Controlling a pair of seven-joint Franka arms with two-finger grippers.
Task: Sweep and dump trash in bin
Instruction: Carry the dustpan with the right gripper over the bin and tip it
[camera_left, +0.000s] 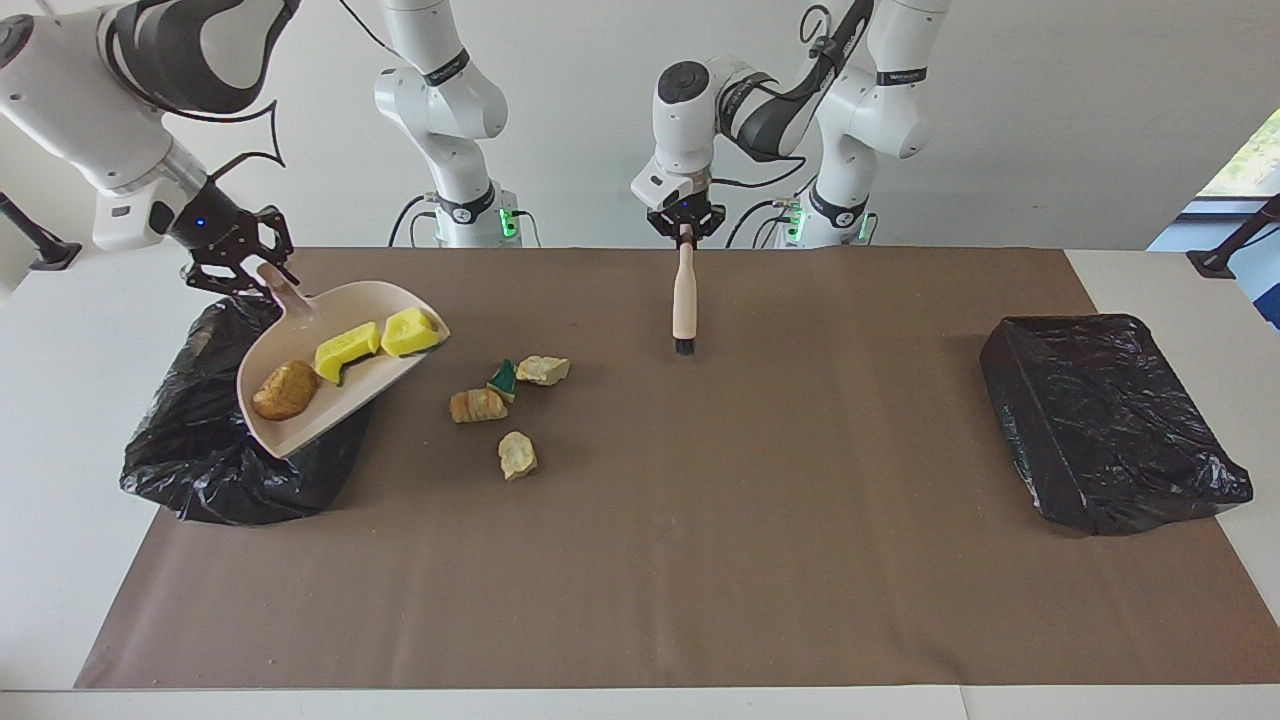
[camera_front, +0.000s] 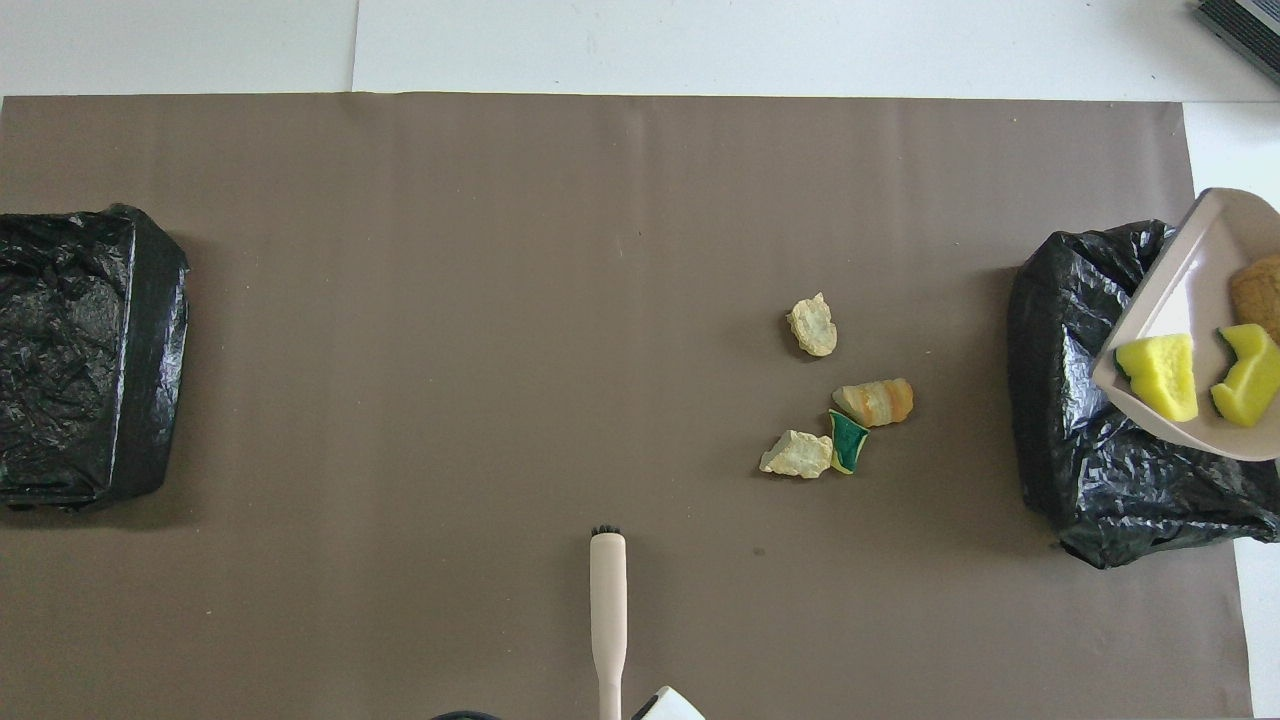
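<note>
Tilting dustpan (camera_left: 330, 365), clamped in right hand (camera_left: 245, 262), over bin (camera_left: 215, 440); risking three lumps (camera_left: 345, 350) spilling onto desk (camera_left: 700, 560). Four lumps (camera_left: 505, 395) lying beside bin. Left hand (camera_left: 685, 225) gripping brush (camera_left: 684, 300), waiting.

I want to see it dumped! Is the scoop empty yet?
Not empty. The dustpan, held by the right gripper over the bin, carries two yellow lumps and a brown lump.

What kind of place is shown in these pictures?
Probably a robotics lab set up for a cleaning test: two Franka arms are mounted at a table covered with brown paper, with lumps of mock trash and a black-bagged bin at each end.
</note>
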